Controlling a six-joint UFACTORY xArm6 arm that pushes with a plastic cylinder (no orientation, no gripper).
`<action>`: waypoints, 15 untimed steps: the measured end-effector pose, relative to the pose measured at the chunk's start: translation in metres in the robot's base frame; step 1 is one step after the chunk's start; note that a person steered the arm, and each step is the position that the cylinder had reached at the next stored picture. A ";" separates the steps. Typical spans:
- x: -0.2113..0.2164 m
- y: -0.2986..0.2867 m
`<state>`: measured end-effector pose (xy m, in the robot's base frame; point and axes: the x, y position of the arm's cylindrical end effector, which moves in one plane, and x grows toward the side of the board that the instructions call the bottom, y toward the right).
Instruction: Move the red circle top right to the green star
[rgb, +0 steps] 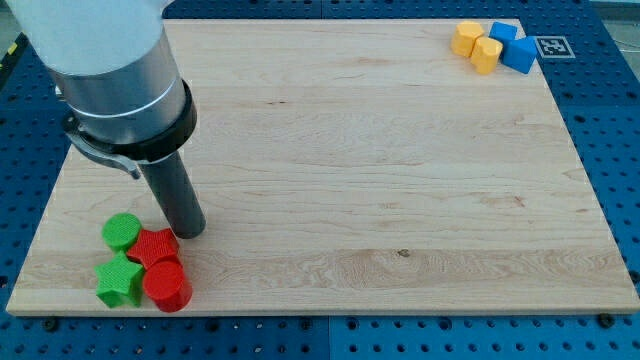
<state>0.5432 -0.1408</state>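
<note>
The red circle (167, 286) lies near the board's bottom left corner, touching the green star (119, 281) on its left. A second red block (154, 247), of unclear shape, sits just above the red circle. A green circle (122, 232) lies above the star. My tip (190, 232) rests on the board just to the upper right of this cluster, close beside the upper red block.
The wooden board (330, 150) fills most of the view. At its top right corner sit two yellow blocks (466, 39) (487, 55) and two blue blocks (503, 32) (519, 54), next to a printed marker (552, 46).
</note>
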 end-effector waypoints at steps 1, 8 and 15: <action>-0.034 -0.002; 0.075 -0.042; 0.075 0.058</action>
<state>0.6186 -0.0825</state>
